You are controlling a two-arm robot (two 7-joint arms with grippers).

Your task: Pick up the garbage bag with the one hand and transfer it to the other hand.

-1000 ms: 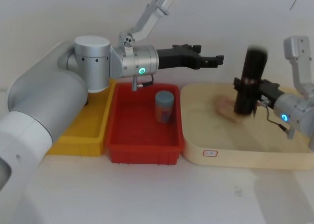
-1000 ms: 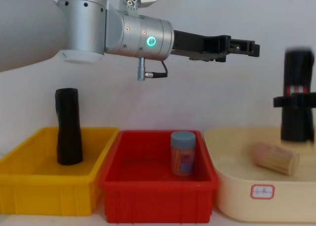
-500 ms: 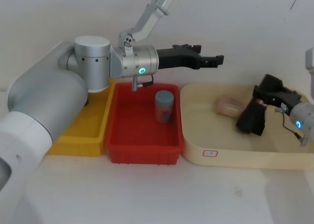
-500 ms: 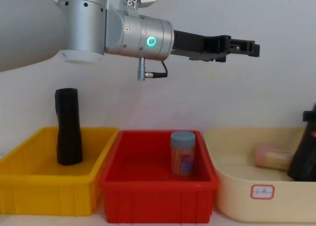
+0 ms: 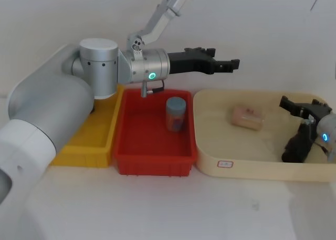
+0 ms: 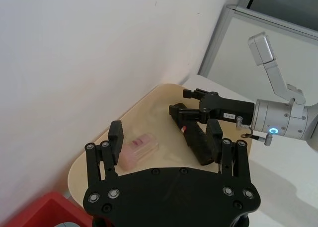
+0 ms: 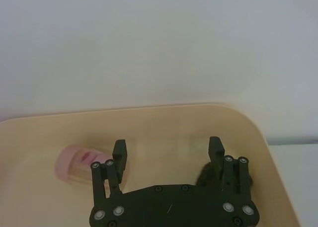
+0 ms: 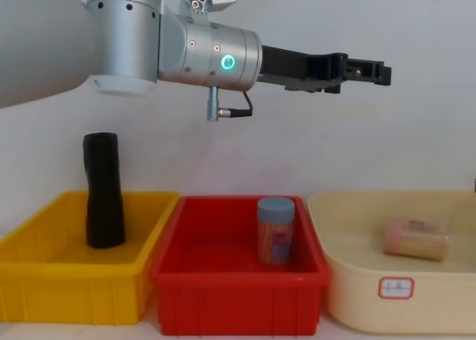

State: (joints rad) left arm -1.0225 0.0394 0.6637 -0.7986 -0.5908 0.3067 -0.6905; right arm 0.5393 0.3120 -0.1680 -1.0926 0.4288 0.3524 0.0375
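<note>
The garbage bag [image 5: 296, 145] lies in the cream tray [image 5: 247, 169], by its right edge. The right gripper [image 5: 302, 106] hangs open just above it, holding nothing. The left gripper [image 5: 231, 65] waits open, high over the left part of the cream tray.

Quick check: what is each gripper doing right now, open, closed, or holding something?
Left gripper: open, holding nothing, raised above the bins.
Right gripper: open, just over the garbage bag lying in the beige tray, not gripping it.

Garbage bag [image 7: 208, 173] mostly behind the right pincer [image 7: 168, 150]; right arm cut by head view's edge
</note>
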